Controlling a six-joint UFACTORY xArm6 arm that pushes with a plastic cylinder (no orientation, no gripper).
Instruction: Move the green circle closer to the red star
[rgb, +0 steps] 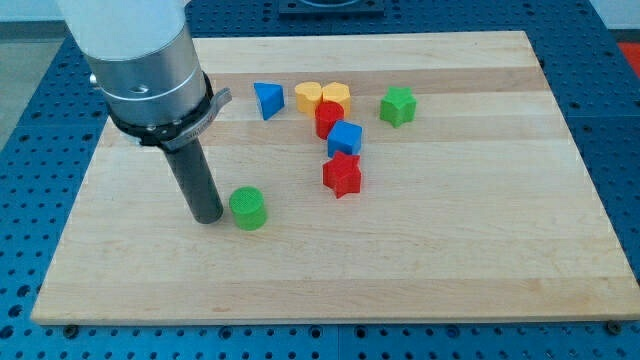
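blue triangle (267, 99), yellow heart (322, 96), red cylinder (329, 116), blue cube (345, 137), green star (397, 106), wooden board (480, 230)

- Illumination is bright, even and diffuse across the pale wooden board (420, 260); no part falls into darkness.
- Shadows are soft and short: a faint dark patch lies at the base of my tip (208, 217), and a thin one under the green circle block (248, 209).
- The red star block (342, 175) casts only a narrow shadow along its lower edge.
- The brushed metal collar (150, 85) on the arm shows mild banded highlights; the white housing (125, 25) above it is nearly washed out.
- Focus is adequate throughout, with slight softness on block edges and wood grain.
- The board's edges appear straight; the perforated blue table (40, 200) shows no glare.
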